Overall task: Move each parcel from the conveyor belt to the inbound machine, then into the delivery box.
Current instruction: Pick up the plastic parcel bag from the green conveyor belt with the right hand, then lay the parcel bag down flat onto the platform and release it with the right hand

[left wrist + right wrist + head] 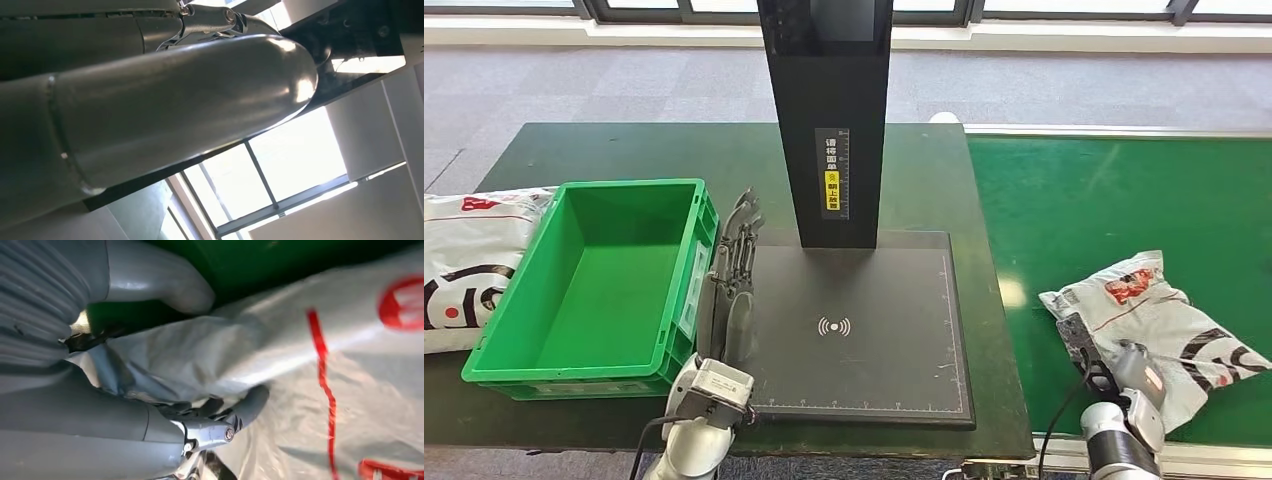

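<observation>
The left hand (732, 275) stands edge-up on the inbound machine (864, 330), at the left edge of its dark plate, right beside the wall of the green delivery box (584, 290); its fingers reach away from the robot, stretched out side by side with nothing in them. The left wrist camera looks up past the thick grey thumb (165, 105) toward bright windows, so that view tells little about the fingers. Over on the green conveyor belt (1104, 190), the right hand (1124, 370) sits low at the near edge of a crumpled white parcel (1159, 320) with red and black print. Close up, the thumb (160, 282) lies over the top of the plastic and a dark finger (247, 407) curls under a bunched fold, so the hand is clamped on the parcel's corner. From the head view much of that hand is hidden behind its own wrist, and the parcel still rests on the belt. A second printed parcel (469, 260) lies on the dark bench (624, 150) left of the box, cut off by the picture's edge. The machine's black column (829, 110) rises out of sight.
</observation>
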Robot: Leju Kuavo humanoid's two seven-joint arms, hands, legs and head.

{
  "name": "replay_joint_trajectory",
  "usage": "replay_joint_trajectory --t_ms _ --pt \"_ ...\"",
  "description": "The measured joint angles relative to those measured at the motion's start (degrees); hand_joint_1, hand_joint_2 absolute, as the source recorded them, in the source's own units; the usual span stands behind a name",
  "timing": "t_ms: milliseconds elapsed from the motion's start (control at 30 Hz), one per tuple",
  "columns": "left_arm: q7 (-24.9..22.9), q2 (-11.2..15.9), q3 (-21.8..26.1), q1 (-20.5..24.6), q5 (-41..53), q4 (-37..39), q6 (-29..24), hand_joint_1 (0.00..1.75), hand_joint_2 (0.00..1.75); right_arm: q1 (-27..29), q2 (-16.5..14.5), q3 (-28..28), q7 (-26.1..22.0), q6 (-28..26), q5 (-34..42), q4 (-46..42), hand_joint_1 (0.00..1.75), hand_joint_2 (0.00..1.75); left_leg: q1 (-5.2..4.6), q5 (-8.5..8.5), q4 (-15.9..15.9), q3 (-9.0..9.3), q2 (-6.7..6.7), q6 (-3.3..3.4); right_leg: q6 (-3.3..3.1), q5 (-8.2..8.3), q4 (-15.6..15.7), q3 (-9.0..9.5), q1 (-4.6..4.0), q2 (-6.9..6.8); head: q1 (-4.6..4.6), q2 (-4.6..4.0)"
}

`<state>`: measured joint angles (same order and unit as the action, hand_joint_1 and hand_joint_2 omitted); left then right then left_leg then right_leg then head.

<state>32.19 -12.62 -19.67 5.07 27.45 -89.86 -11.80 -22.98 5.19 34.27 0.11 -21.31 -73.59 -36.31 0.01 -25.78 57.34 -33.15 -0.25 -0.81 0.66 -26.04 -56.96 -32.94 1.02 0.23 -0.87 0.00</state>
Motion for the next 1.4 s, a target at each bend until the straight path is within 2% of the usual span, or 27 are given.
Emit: replay_joint_trajectory --t_ms 200,567,667,933,1133,1400 --pt "-0.28 0.17 0.0 -0.78 0.46 -0.32 -0.33 0.0 0.0 -1.0 -0.72 0.0 -4.65 0.03 0.59 -0.46 1.75 1.75 0.0 0.0 -0.01 -0.01 -0.01 0.0 0.0 0.0 -0.01 0.01 -0.01 -0.01 0.0 0.0" --pt "-0.45 0.47 0.0 -2.08 1.25 -1.21 -0.33 0.0 0.0 1.57 -5.07 -0.6 -7.67 1.2 3.65 -11.05 1.75 1.75 0.0 0.02 -0.01 -0.05 -0.08 0.03 0.0 -0.01 -0.01 0.01 0.0 -0.12 0.0 0.0" --pt "-0.54 0.63 0.0 -2.42 1.41 -1.5 -0.37 0.0 0.0 3.71 -6.71 -1.74 -10.09 0.81 7.4 -16.41 1.75 1.75 0.0 0.02 -0.01 -0.07 -0.12 0.03 0.01 -0.02 -0.01 0.0 0.0 -0.16 0.0 0.0" --pt "0.24 0.92 0.0 -2.92 1.42 -1.48 -1.12 0.0 0.0 10.77 -10.51 -6.57 -20.31 -1.57 23.69 -34.47 1.75 1.75 0.01 0.02 -0.02 -0.1 -0.14 0.02 0.0 -0.05 -0.01 -0.04 -0.01 -0.18 0.0 0.0" --pt "0.91 1.13 0.0 -2.89 1.02 -1.01 -1.24 0.0 0.0 16.38 -12.49 -10.3 -23.28 -1.49 29.19 -45.07 1.75 1.75 0.01 0.02 -0.03 -0.1 -0.12 0.02 0.0 -0.06 0.0 -0.05 -0.01 -0.16 0.0 0.0" --pt "1.01 1.14 0.0 -2.59 0.48 -0.63 -0.9 0.0 0.0 18.31 -14.17 -12.78 -27.94 1.9 33.86 -50.28 1.75 1.75 0.01 0.02 -0.03 -0.12 -0.11 0.02 0.0 -0.05 -0.01 -0.04 0.0 -0.16 0.0 0.0"
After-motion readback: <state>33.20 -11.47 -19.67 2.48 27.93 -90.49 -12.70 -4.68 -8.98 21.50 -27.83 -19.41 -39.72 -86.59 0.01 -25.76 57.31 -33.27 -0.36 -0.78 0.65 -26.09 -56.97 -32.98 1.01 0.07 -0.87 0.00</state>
